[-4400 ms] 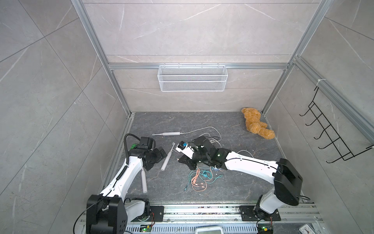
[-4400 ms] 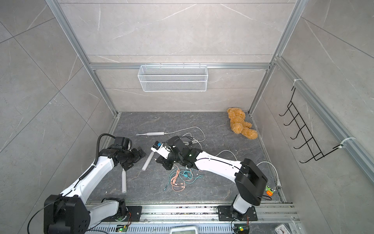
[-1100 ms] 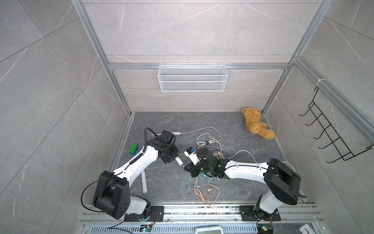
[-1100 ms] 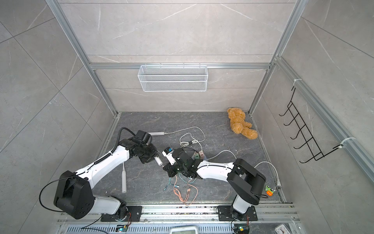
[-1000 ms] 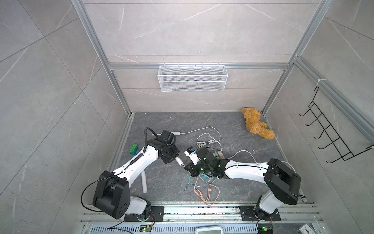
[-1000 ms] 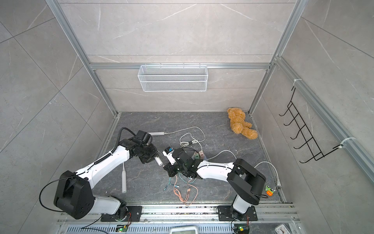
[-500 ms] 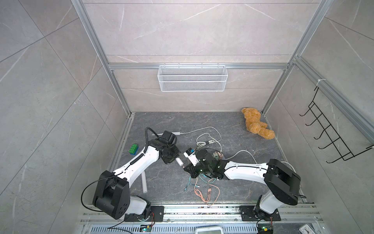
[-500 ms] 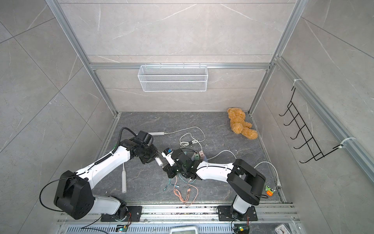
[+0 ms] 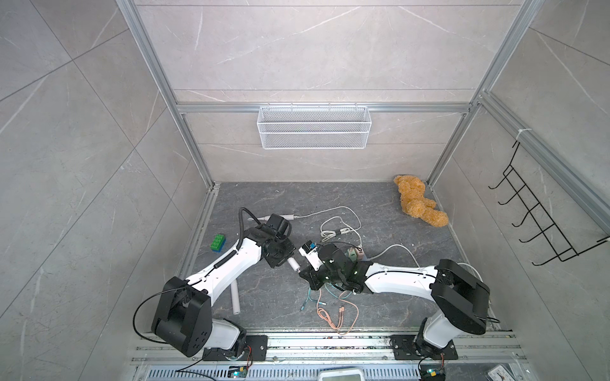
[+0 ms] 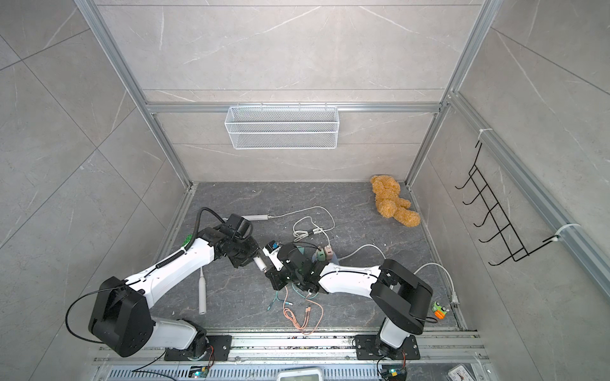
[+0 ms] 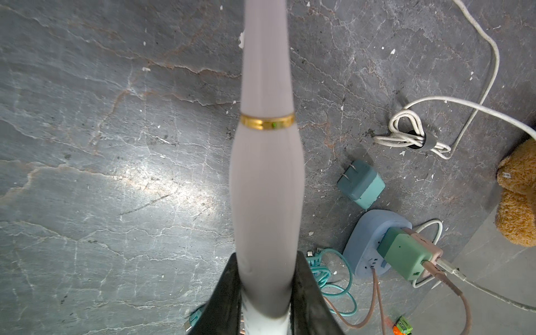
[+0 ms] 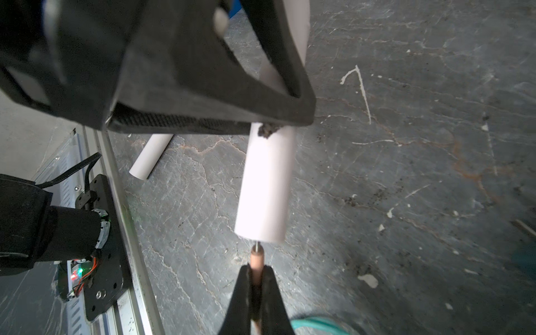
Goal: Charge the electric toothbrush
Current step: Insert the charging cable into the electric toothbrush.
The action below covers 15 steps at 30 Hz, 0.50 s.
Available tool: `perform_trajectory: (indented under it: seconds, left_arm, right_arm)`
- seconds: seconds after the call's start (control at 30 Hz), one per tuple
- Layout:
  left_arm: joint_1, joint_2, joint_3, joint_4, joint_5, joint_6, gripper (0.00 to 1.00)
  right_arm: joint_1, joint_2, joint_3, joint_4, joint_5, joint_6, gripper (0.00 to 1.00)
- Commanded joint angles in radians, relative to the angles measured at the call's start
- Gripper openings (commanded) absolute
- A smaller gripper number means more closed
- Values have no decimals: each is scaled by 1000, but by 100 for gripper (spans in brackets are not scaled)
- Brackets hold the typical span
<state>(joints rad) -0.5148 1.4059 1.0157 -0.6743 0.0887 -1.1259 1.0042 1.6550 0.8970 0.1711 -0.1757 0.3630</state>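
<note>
Your left claw is closed partway, clamped on one white electric toothbrush handle with a gold ring. The handle's flat base sticks out toward your right claw. That claw is pinched fully shut on one salmon charging plug, and the plug's metal tip sits right at the base straight ahead of it. I cannot tell whether it has gone in. You have two more white handles: one lying loose beside the left arm, and one with a white cord attached behind the left claw. Near the right claw are three adapters: one loose teal adapter, one green adapter and one pink adapter, these two plugged into one blue socket block. One teddy bear lies well apart.
</note>
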Motion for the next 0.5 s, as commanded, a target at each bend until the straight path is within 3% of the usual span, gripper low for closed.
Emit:
perform_trajectory:
  seconds: [0.0, 0.47]
  left_arm:
    - [-10, -3, 8, -10, 3, -18, 0]
    - [-66, 7, -7, -11, 7, -28, 0]
  right_arm:
    - [4, 13, 32, -33, 50, -10, 0]
    - [4, -4, 64, -83, 115, 5, 0]
